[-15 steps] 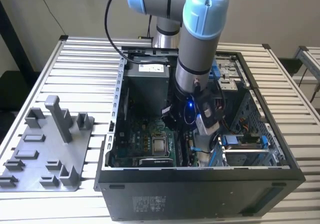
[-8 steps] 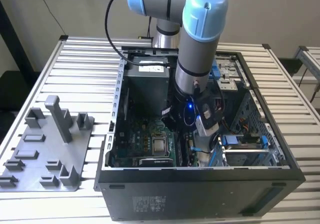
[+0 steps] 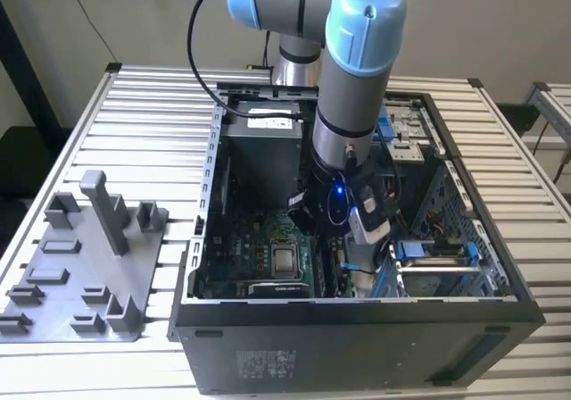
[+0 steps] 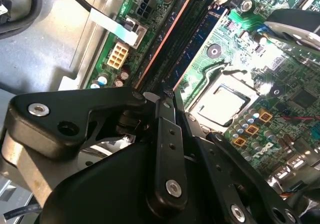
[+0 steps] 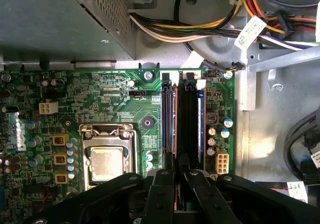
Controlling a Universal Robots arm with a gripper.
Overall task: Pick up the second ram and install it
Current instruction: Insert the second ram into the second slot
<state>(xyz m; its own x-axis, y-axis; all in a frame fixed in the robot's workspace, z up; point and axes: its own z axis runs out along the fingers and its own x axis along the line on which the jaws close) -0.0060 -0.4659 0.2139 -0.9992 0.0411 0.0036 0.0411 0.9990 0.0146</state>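
While the second ram [image 5: 177, 129] stands on edge among the memory slots [image 5: 190, 119] of the motherboard [image 5: 100, 104], its near end runs in between the gripper's [image 5: 178, 176] two black fingers [image 5: 162, 194], which sit narrow, pinched against the strip from either side. In the second wrist view the same dark strip [image 4: 175, 39] stretches away from the gripper [image 4: 167, 96], with a copper-coloured edge along one long side and a blue-labelled module just beside it on the other. Beyond the strip's far end lie white slot latches and a bundle of coloured power cables [image 5: 210, 26]. Off to one side of the fingers sits the processor socket [image 5: 105, 159] with its metal cover, ringed by small capacitors.

Seen from the exterior view, the arm [image 3: 357, 87] reaches almost straight down into the open computer case [image 3: 223, 150], its wrist turned so the gripper [image 3: 343, 239] points at the board below; a blue light glows on the wrist. On the slatted table, at the exterior view's left of the case and well apart from the gripper, rests a grey plastic tray [image 3: 53, 302] with upright posts.
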